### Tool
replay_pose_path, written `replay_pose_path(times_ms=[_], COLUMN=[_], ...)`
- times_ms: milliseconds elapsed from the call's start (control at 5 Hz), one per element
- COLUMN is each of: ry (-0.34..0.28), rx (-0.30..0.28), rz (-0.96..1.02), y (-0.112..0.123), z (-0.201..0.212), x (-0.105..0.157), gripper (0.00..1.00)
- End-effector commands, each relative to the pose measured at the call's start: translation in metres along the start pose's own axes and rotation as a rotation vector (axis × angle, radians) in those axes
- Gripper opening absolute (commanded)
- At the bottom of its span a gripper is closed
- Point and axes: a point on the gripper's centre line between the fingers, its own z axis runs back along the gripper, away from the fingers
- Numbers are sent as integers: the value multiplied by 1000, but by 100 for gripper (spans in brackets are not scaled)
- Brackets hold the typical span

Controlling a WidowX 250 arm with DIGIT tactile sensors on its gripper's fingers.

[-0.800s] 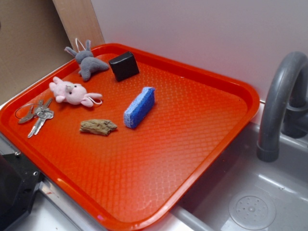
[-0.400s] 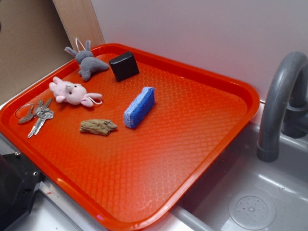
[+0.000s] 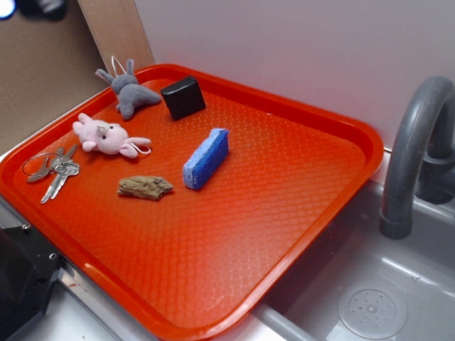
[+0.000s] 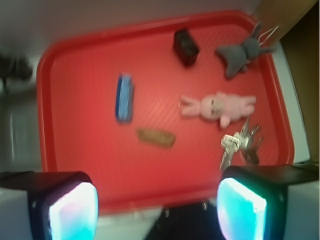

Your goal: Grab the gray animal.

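While its 2 fingers stand wide apart with nothing between them, the gripper [image 4: 157, 207] hangs high over the orange tray's [image 3: 298, 234] near edge. Far off in a back corner lies the gray animal [image 4: 241, 54], beside a black box [image 4: 186, 46] and beyond the pink plush [image 4: 217, 106].

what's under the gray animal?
The gray animal lies on the orange tray in its far corner, ears over the rim. The tray surface directly beneath it is covered, so anything there can't be seen.

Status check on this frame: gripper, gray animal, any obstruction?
Gripper open, high above tray. Gray animal untouched at tray's corner. Black box close beside it.
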Motion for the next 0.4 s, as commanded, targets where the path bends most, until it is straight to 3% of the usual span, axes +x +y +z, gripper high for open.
replay_pose_path(times_ms=[0,200], ry=[-147,-170], rx=[118,191], rz=[305,381], y=[66,83], z=[-16,-37], x=[61,73], gripper=[100,100])
